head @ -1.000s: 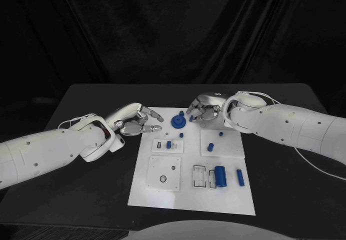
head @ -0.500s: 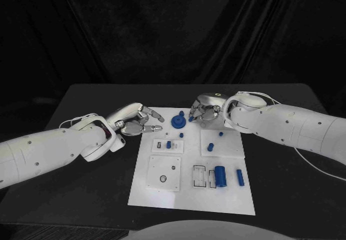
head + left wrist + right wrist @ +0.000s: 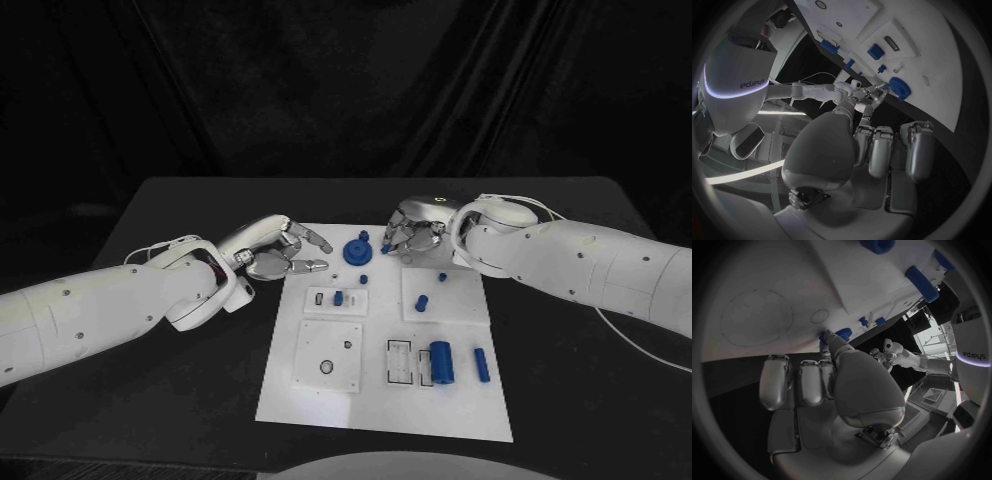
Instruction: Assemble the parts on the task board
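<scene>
The white rectangular task board [image 3: 378,400] lies in the middle of the black table [image 3: 173,400], long side running near to far. At its far end stands a round blue disc-shaped part with a raised hub [image 3: 359,247], and just near of it a small blue peg [image 3: 362,279]. Further toward the middle a short blue peg [image 3: 338,297] stands in a small white raised block, and to the right of it another blue peg [image 3: 420,302] and a tiny blue piece [image 3: 443,277]. Near the right near side lie a thick blue cylinder [image 3: 441,362] and, just right of it, a slimmer blue rod [image 3: 480,366], both lengthwise.

The silver right hand [image 3: 414,228] hangs over the far right corner of the board, just right of the blue disc, knuckles up and fingers curled downward. In the right wrist view its fingers [image 3: 811,382] lie side by side, bent toward the board, with something small and blue at the tip of the thumb; whether it pinches that piece I cannot tell.

The silver left hand [image 3: 277,250] hovers at the far left edge of the board, palm turned toward the disc, fingers apart and gently bent, holding nothing. Its white arm slants in from the near left.
</scene>
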Robot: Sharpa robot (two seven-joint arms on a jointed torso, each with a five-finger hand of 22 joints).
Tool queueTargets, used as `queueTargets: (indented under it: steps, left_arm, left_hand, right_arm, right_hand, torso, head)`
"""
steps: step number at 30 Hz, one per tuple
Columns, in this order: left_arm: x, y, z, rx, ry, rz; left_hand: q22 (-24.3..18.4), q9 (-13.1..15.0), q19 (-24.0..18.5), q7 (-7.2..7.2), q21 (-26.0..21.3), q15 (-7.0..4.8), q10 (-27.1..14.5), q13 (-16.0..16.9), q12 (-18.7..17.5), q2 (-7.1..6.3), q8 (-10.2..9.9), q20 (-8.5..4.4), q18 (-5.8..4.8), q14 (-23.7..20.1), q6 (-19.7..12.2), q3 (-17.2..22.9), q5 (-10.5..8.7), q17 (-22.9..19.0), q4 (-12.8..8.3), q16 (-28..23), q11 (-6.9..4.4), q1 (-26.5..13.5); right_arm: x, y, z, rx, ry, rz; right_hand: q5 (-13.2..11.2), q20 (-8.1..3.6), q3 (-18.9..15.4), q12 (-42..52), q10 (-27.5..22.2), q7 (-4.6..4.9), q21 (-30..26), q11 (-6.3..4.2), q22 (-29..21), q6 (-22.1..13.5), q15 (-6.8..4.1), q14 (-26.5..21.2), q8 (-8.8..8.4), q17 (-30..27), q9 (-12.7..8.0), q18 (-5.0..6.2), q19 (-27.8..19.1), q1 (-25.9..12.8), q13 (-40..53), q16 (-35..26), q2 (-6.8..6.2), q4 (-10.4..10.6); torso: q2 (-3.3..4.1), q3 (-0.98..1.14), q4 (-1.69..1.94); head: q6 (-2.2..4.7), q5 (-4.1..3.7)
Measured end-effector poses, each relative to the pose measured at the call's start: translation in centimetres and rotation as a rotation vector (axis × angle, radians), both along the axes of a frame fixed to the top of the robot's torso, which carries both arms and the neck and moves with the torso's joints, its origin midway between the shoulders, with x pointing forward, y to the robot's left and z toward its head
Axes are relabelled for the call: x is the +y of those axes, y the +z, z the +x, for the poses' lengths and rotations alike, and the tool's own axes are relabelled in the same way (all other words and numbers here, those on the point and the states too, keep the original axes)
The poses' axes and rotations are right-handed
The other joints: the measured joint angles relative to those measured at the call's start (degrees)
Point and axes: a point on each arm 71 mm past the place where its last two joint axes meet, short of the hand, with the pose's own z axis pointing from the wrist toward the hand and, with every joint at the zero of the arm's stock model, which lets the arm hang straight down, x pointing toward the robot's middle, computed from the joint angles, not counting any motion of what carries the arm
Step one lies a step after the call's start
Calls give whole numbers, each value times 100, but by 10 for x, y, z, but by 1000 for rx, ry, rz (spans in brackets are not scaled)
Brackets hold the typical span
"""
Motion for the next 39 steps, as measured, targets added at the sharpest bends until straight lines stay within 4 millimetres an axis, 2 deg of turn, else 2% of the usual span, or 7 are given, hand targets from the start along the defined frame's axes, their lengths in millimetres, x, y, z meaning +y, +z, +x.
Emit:
queueTargets:
  steps: [11, 15, 19, 22, 27, 31, 39]
  left_arm:
    - [-3, 1, 2, -30, 29, 1]
    - [-6, 1, 4, -60, 43, 21]
    - [-14, 1, 5, -87, 43, 41]
    - [-20, 1, 6, -100, 42, 50]
    - [-32, 0, 7, -115, 32, 73]
    - [-41, -2, 9, -121, 24, 92]
    - [-51, -3, 11, -141, 8, 124]
  left_hand:
    - [0, -8, 0, -11, -58, 0, 0, 0, -13, -15, 30, 0, 0, 0, 72, -74, -21, 0, 74, 0, 0, -15]
    - [0, -8, 0, -32, -58, 0, 0, -9, -126, -77, 30, 0, 0, 0, 93, -224, -443, 0, 223, 0, 0, -221]
    - [0, 3, 0, -48, -64, -1, -3, -39, -96, -51, 97, 0, 0, 1, 176, -318, -550, 0, 245, 0, -3, -382]
    - [0, 32, 21, -75, -80, -13, -20, -43, -97, -46, 153, -21, 0, 13, 239, -401, -621, 0, 236, 0, -20, -491]
    - [0, 190, 40, -171, -80, -76, -8, -17, -75, 14, 379, -43, 0, 11, 469, -597, -875, 0, 227, 0, -92, -761]
    - [0, 229, 20, -173, -92, -76, -28, -17, -75, 14, 407, -63, 0, 11, 502, -602, -883, 0, 222, 0, -112, -761]
    - [0, 264, 20, -133, -125, -76, -33, -17, -122, 14, 403, -63, 0, 11, 373, -652, -811, 0, 204, 0, -117, -761]
  right_arm:
    - [-9, 16, -33, 85, -19, 225]
    - [-5, 32, -47, 177, -50, 354]
    - [-2, 37, -62, 287, -94, 447]
    - [2, 38, -69, 351, -118, 490]
    - [5, 37, -75, 448, -164, 539]
    - [4, 35, -76, 497, -197, 556]
    - [5, 32, -78, 556, -227, 554]
  right_hand:
    - [75, 0, -16, 2, -9, -5, -25, 9, 0, 8, 1, 0, 26, -74, 0, 2, 0, 29, -1, -35, -14, -16]
    - [77, 0, -16, -23, -9, -5, -90, 9, 0, 8, 2, 0, 26, -160, 0, 2, 0, 29, 0, -71, -14, -16]
    - [100, 0, -16, -64, -10, -6, -211, 9, 1, 9, 6, 3, 26, -238, 0, 2, 0, 30, 1, -123, -15, -16]
    - [117, 0, -16, -84, -29, -6, -268, 29, 4, 9, 14, -4, 38, -290, 0, 2, 0, 35, 2, -136, -20, -16]
    - [118, 0, -38, -91, -29, -7, -312, 29, 4, 8, 15, -6, 55, -344, 0, 3, 0, 34, 2, -177, -19, -8]
    - [118, 0, -38, -101, -29, -8, -340, 29, 4, 7, 16, -6, 56, -382, 0, 3, 0, 25, 2, -205, -10, -8]
    - [166, 0, -39, -148, -29, -10, -385, 29, 3, 5, 16, -6, 104, -424, 0, 2, 0, 2, 85, -233, 13, -9]
  torso:
    - [-5, -1, 9]
    - [-7, 0, 9]
    - [-19, -1, -2]
    - [-23, -4, -16]
    - [-44, -21, -70]
    - [-65, -40, -124]
    - [-88, -63, -194]
  head:
    - [51, 94]
    - [11, 34]
    - [-13, -22]
    - [-39, -24]
    - [-82, 47]
    - [-122, 106]
    - [-214, 186]
